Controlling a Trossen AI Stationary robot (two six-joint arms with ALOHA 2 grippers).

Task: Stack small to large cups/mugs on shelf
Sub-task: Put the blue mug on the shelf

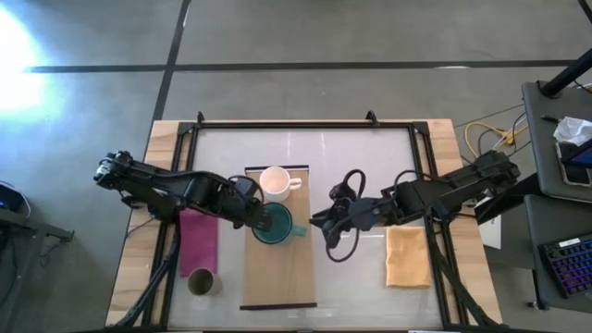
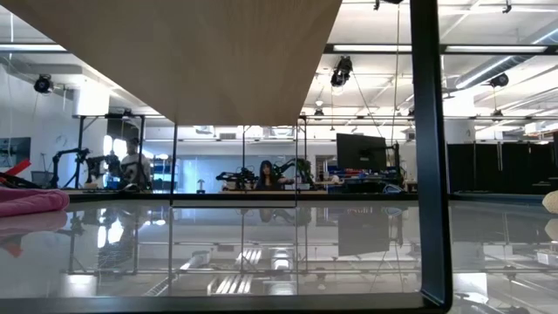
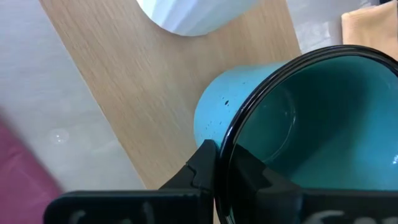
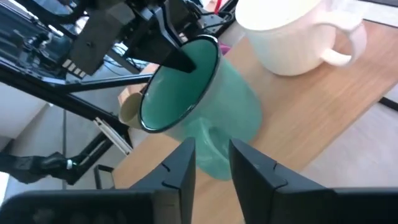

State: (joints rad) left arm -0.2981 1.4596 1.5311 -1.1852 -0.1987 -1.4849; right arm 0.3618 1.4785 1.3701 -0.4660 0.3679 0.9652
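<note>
The left gripper [image 1: 262, 220] pinches the teal mug's [image 1: 275, 225] rim over the shelf [image 1: 277, 273], beside the white mug [image 1: 275, 182]; the right gripper [image 1: 319, 222] hovers near, narrowly parted.

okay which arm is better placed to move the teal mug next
Left, probably. The left gripper already pinches the teal mug's rim above the shelf. The right gripper hangs open beside the mug, holding nothing.

Pink cloth [image 1: 198, 240] and tan cloth [image 1: 407, 257] on table [image 1: 356, 153].

white mug [image 3: 196, 15] cut off, teal mug [image 3: 311, 124] partly cropped
</note>
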